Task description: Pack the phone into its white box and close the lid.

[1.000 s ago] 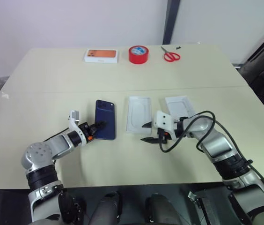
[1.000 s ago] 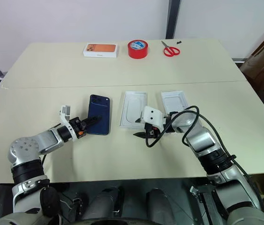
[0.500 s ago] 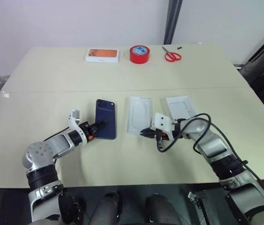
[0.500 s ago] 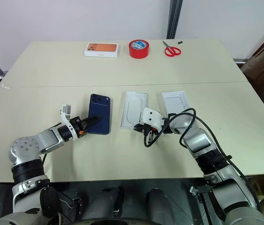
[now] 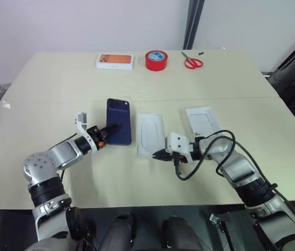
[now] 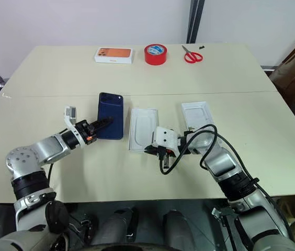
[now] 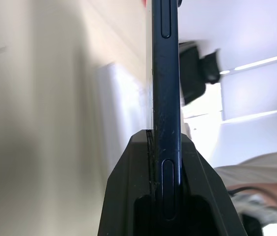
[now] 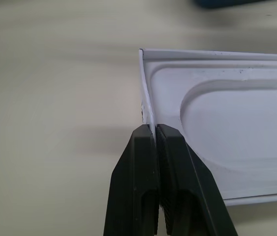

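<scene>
Phone (image 5: 118, 121) clamped by its left long edge between the fingers of my left gripper (image 5: 107, 134), lifted off the table (image 5: 58, 89), to the left of the white trays; my right gripper (image 5: 159, 154) pinched shut on the near rim of the white box (image 5: 150, 135), its moulded recess visible in the wrist view; lid (image 5: 203, 120) lying well apart to the right; along the far edge I see an orange-printed box (image 5: 115, 61), a red tape roll (image 5: 156, 59) and scissors (image 5: 192, 63).

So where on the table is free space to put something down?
Bare table lies between the far row, orange box, tape, scissors, and the phone. The middle is crowded: phone, white tray, second tray.
</scene>
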Controlling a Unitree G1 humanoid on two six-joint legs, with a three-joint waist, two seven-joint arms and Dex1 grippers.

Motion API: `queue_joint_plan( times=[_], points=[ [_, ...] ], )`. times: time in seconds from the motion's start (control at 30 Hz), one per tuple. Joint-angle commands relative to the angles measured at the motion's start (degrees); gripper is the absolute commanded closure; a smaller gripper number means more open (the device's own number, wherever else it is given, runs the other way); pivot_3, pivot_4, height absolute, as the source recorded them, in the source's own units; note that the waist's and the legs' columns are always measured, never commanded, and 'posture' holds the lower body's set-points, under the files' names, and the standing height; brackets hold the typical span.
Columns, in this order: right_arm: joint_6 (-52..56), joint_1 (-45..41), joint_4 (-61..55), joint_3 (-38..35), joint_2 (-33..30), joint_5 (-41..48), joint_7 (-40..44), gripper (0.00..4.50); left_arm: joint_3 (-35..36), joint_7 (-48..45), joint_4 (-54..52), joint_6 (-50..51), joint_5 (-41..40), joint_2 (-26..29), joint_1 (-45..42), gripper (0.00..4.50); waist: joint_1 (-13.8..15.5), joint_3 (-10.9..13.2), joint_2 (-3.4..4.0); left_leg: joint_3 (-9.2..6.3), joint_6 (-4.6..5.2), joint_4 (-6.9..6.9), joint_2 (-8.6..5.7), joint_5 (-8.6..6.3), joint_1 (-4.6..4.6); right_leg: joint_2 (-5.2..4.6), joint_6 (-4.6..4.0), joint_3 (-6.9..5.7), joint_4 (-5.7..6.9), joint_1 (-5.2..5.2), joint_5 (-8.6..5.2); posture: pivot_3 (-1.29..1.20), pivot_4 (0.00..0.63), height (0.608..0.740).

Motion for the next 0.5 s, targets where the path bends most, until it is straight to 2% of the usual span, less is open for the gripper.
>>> queue_joint_plan(
  times=[0.03, 0.13, 0.3, 0.5],
  points=[
    [2.5, 0.3, -3.4, 0.4, 0.9, 1.1, -0.7, 4.46, 0.2, 2.1, -3.6, 1.0, -5.4, -1.5, 1.3, 4.50, -0.1, 0.0, 0.00, 0.00, 0.00, 0.01, 0.00, 0.00, 0.00, 0.00, 0.00, 0.00, 0.00, 0.00, 0.00, 0.00, 0.150, 0.734],
    [3.3, 0.2, -4.3, -0.1, 0.8, 1.7, -0.6, 3.53, -1.3, 4.6, -5.7, 0.6, -7.3, -3.5, 2.7, 4.50, 0.1, 0.0, 0.00, -0.01, -0.01, 0.03, 0.01, 0.01, 0.00, 0.00, 0.00, -0.01, 0.01, 0.00, 0.00, 0.00, 0.150, 0.734],
    [4.7, -0.3, -5.9, -3.7, -0.8, 4.6, 0.1, 1.02, -3.9, 7.8, -7.9, -0.8, -8.8, -5.8, 4.0, 4.50, 0.3, 0.0, -0.02, -0.01, 0.00, 0.08, -0.01, 0.00, 0.00, 0.00, 0.00, -0.01, 0.00, 0.06, 0.00, 0.00, 0.150, 0.734],
    [5.6, -0.6, -3.3, -12.0, -4.3, 9.6, 0.0, 1.02, -8.0, 9.6, -8.4, -3.2, -8.7, -8.4, 5.6, 4.50, 0.3, 0.0, -0.02, -0.01, 0.17, 0.08, -0.01, -0.10, 0.00, -0.01, 0.00, -0.02, -0.03, 0.09, 0.00, 0.00, 0.150, 0.734]
  ],
)
